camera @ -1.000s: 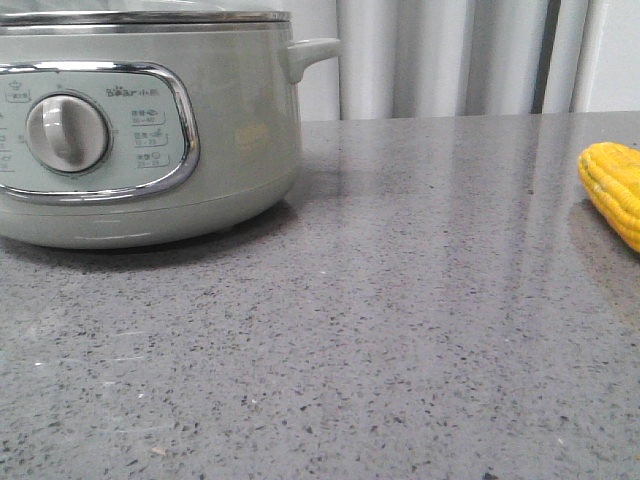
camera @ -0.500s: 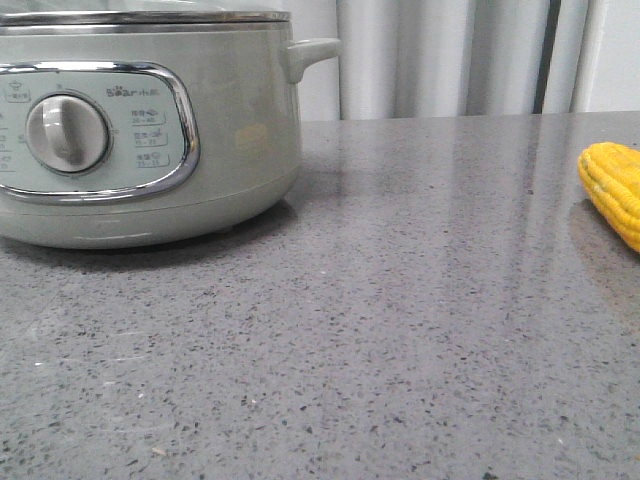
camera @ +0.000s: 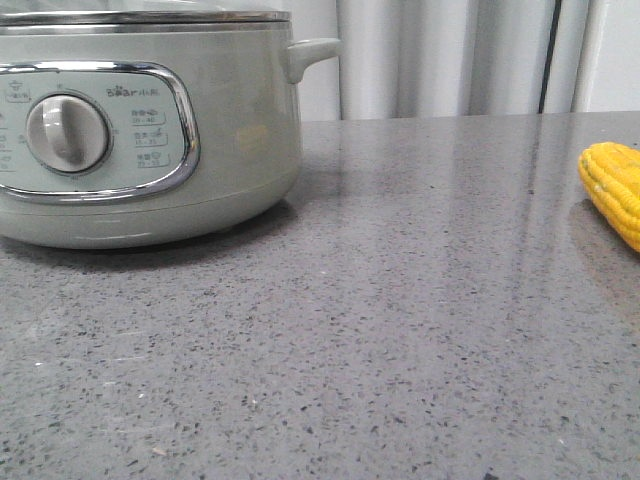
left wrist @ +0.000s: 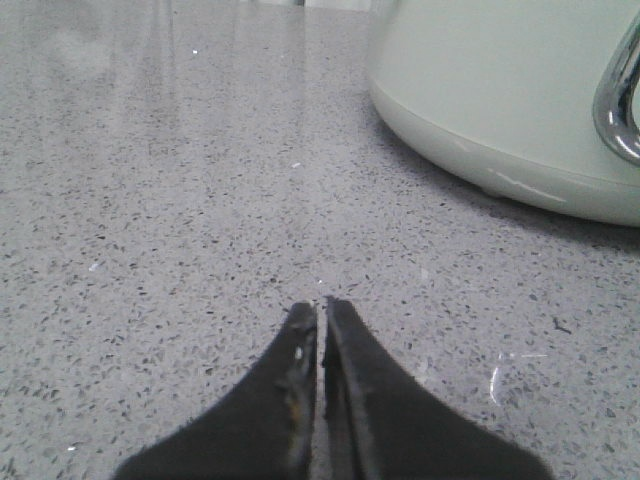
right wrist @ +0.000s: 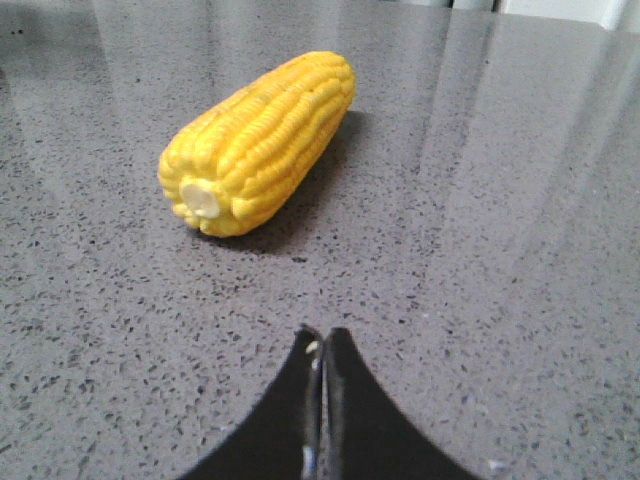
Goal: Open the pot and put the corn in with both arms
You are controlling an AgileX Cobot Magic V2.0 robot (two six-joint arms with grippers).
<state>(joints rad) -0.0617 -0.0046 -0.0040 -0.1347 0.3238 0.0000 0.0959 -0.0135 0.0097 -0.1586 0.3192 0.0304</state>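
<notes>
The pot (camera: 235,140) stands at the left of the front view, pale grey-green, with a chrome-framed panel, a round silver dial (camera: 67,133), a small side handle (camera: 312,52) and its lid rim at the top edge. Its lower wall shows in the left wrist view (left wrist: 500,90). The corn (camera: 615,190) lies at the right edge, cut off by the frame. The right wrist view shows the whole cob (right wrist: 260,140) lying on the counter. My left gripper (left wrist: 321,308) is shut and empty, low over the counter beside the pot. My right gripper (right wrist: 321,336) is shut and empty, a short way from the cob's cut end.
The grey speckled stone counter (camera: 400,330) runs between the pot and the corn. A pale curtain (camera: 450,55) hangs behind its far edge. Neither arm shows in the front view.
</notes>
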